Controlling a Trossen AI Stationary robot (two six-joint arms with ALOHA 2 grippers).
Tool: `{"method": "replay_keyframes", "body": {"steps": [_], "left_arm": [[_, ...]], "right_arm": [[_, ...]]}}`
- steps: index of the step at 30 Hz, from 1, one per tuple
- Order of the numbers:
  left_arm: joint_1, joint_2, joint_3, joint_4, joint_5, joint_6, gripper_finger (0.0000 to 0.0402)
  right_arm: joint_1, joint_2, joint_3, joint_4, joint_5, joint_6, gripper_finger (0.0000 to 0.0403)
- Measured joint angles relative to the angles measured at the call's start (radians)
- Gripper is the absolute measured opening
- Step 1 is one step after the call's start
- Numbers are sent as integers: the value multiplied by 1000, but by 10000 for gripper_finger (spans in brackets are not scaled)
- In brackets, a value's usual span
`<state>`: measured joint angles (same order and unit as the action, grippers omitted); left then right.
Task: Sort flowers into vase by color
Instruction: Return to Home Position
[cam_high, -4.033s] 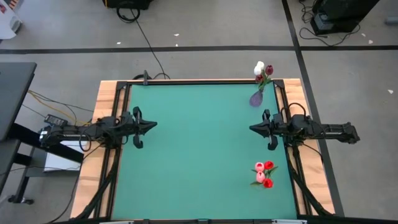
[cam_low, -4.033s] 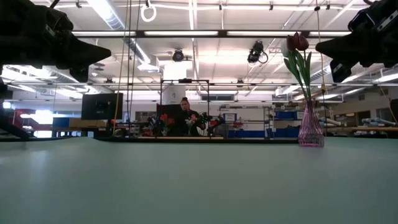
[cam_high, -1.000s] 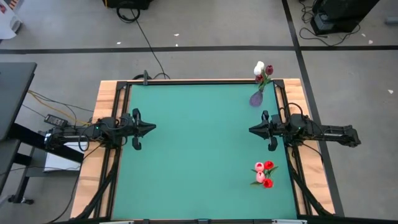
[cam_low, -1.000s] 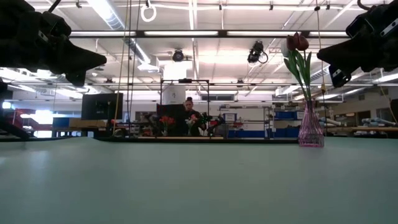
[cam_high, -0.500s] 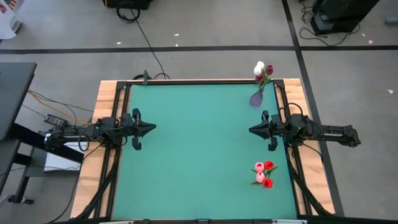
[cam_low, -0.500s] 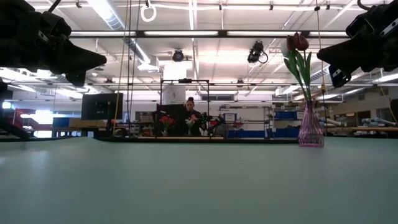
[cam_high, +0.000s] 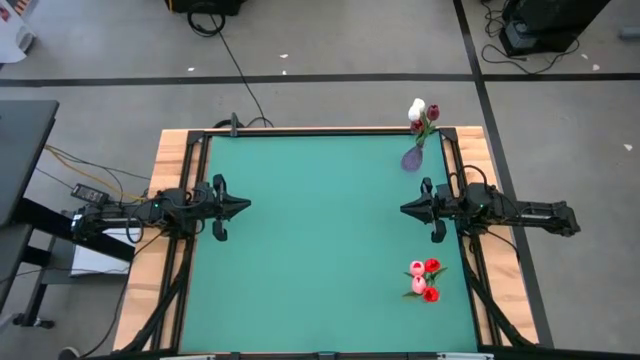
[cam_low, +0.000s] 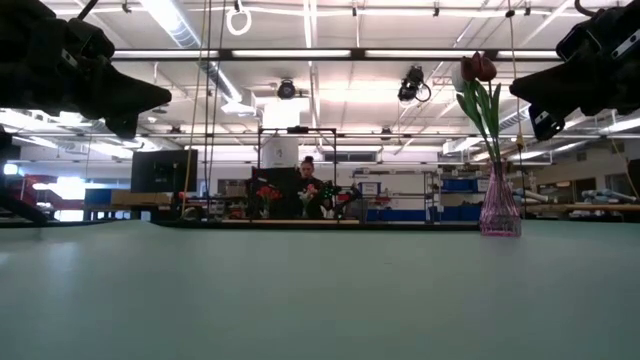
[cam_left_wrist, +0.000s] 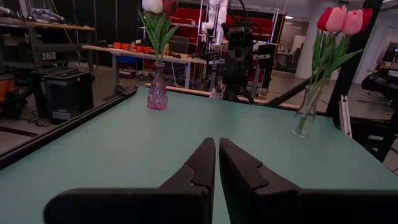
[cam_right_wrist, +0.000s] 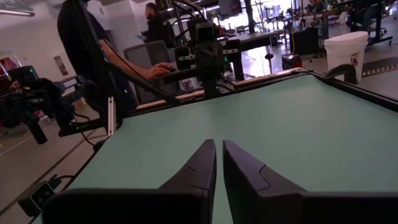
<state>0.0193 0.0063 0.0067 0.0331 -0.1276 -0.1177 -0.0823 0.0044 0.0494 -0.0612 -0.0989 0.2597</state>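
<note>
Since every flower is already standing in a vase, I'm holding left gripper (cam_high: 246, 204) at 9 o'clock and right gripper (cam_high: 405, 208) at 3, jaws together, empty. White and dark-red flowers (cam_high: 422, 113) are sitting in purple vase (cam_high: 411, 158) at 1 o'clock; pink and red flowers (cam_high: 424, 280) at 5, presumably in clear vase (cam_left_wrist: 303, 118).

Low view: left gripper (cam_low: 160, 96) and right gripper (cam_low: 518, 88) run off the top corners, finger gaps unreadable there. From above, the clear vase (cam_left_wrist: 304, 118) near the right gripper is hidden under its own flowers (cam_high: 424, 279). Heads over the purple vase (cam_high: 411, 158) are too small to count. Left wrist view: white flower (cam_left_wrist: 152, 5) clipped at the top edge. Person (cam_right_wrist: 87, 56) beyond the left gripper, head cut off.
</note>
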Motion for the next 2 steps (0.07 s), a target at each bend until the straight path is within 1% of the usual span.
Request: {"method": "replay_keyframes", "body": {"steps": [2], "left_arm": [[0,0,0,0,0,0,30]], "right_arm": [[0,0,0,0,0,0,38]]}}
